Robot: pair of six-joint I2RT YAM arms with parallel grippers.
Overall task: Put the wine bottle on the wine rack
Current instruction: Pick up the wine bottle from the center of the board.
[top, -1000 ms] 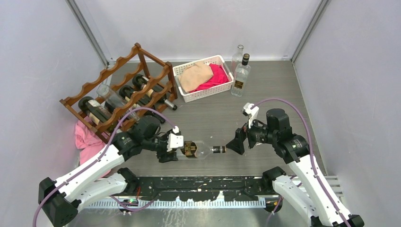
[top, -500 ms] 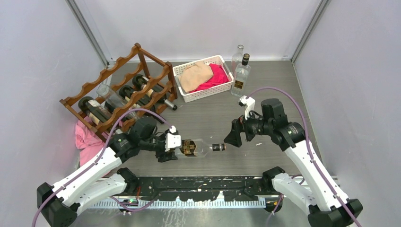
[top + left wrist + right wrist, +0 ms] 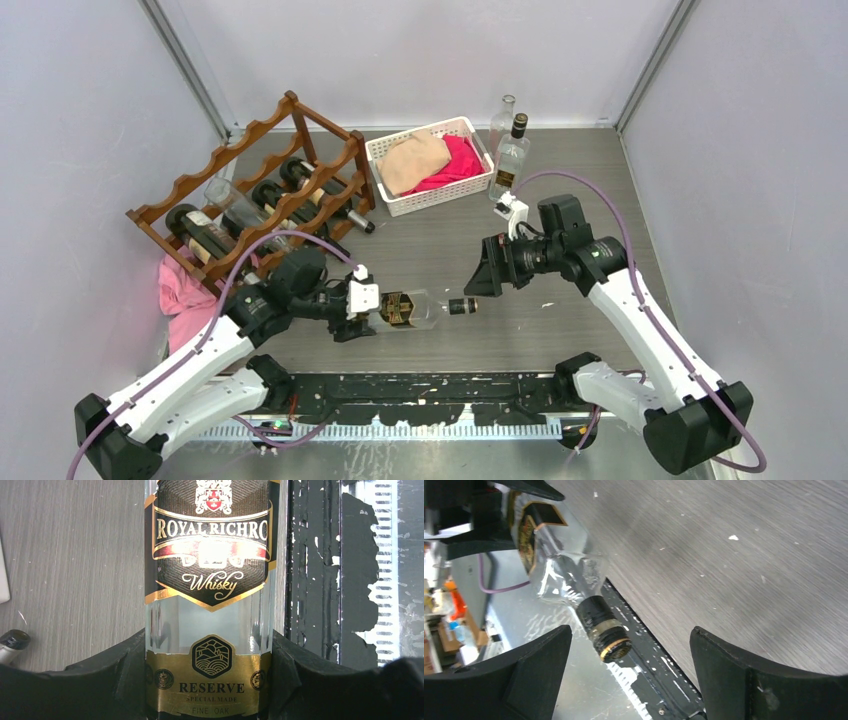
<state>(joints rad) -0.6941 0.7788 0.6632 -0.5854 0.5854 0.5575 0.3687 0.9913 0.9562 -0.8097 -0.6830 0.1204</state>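
Two labels on the bottle (image 3: 210,580) face the left wrist camera. The dark upper one carries a crest, "ROYAL RICHRO" in gold and "Whisky" in script. The gold band below it reads "RESERVE", "SPECIAL MADE" and "FINE OAK" under a hexagon badge. The words on a red strip between the name and "Whisky" are too blurred to read.

The left claw (image 3: 383,312) grips the clear bottle about that gold band, with a black finger (image 3: 120,677) pressed to the glass on each side. The bottle lies level over the near part of the desk (image 3: 430,240), its dark, gold-ringed cap (image 3: 610,642) pointing to the right. It is well apart from the rack (image 3: 260,190), which stands at the far left with several racked bottles (image 3: 300,180) in its tiers.

The right claw (image 3: 482,277) stands wide open and holds nothing. In the right wrist view the cap shows in the gap between its fingers, touching neither.

Compared with a second ago, the right arm has swung left and farther from its base, so its claw now sits beyond the cap rather than level with it. The bottle has barely moved, still in the same grip. The basket (image 3: 470,128), the standing bottles (image 3: 510,155) beside it and the pink cloth (image 3: 182,295) by the rack have not moved.
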